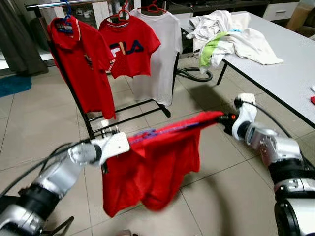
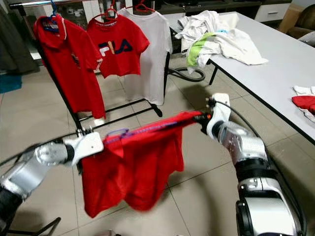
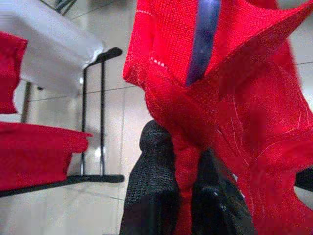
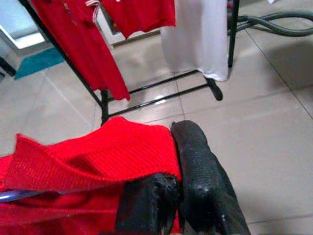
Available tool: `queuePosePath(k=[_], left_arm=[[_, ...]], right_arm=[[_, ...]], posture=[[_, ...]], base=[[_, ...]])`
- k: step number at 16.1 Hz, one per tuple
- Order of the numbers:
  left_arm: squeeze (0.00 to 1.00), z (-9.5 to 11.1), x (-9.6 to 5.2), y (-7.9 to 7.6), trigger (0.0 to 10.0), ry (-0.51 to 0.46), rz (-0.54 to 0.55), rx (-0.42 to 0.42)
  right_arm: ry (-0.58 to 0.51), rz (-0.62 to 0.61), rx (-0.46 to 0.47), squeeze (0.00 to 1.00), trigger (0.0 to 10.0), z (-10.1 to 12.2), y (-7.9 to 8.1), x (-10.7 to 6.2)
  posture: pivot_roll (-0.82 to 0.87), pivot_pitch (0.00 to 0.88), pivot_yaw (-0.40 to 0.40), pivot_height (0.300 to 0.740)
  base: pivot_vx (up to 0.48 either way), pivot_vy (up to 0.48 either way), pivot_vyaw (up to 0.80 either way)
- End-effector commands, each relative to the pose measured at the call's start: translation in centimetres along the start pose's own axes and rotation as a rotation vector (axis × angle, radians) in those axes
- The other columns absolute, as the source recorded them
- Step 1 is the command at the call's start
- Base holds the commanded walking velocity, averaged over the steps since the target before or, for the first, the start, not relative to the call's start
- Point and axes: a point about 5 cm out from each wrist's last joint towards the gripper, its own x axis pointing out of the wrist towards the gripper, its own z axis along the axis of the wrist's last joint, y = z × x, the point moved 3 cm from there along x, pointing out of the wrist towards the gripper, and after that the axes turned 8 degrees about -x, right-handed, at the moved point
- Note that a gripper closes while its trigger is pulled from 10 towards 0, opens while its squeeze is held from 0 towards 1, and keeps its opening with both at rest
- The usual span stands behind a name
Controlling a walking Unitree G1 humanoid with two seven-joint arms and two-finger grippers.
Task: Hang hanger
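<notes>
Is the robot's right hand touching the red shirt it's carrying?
Touching. In the right wrist view, the right gripper has its black fingers pinched shut on the edge of the red shirt.

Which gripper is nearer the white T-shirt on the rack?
Right. The right gripper pinches the red shirt to the right of the white T-shirt; the left gripper holds its other shoulder farther away.

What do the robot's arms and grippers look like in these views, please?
Both arms are jointed silver metal with black bands near the body and white housings at the wrists. A thin black cable runs along each. The left gripper and right gripper each have two black, finely textured fingers.
</notes>
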Motion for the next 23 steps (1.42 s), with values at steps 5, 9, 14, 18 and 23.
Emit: queuePosePath(k=[5,9,14,18,23], left_arm=[[0.0,-12.9,-4.7,3.3,0.0,0.56,0.153,-0.214],[0.0,-13.0,-3.5,3.2,0.0,0.641,0.061,-0.158],[0.0,-6.0,1.0,3.3,0.0,0.372,0.034,-0.21],[0.0,-2.2,1.9,4.5,0.0,0.173,0.082,-0.161],[0.0,-0.7,1.1,3.5,0.0,-0.122,0.002,-0.412]], right_arm=[[-0.182,-0.208,-0.095,0.0,0.0,6.0,-5.7,-5.2],[-0.204,-0.192,-0.129,0.0,0.0,7.2,-5.0,-5.6],[-0.207,0.081,-0.259,0.0,0.0,6.5,5.2,-4.0],[-0.138,0.144,-0.286,0.0,0.0,2.2,8.4,-3.4],[-0.145,-0.014,-0.196,0.0,10.0,0.1,6.2,-4.2]], posture=[[0.01,0.0,0.013,0.74],[0.0,0.0,0.02,0.74],[0.0,0.0,0.022,0.74],[0.01,0.0,0.023,0.74],[0.02,0.0,0.019,0.74]], base=[[0.0,0.0,0.0],[0.0,0.0,0.0],[0.0,0.0,0.0],[0.0,0.0,0.0],[0.0,0.0,0.0]])
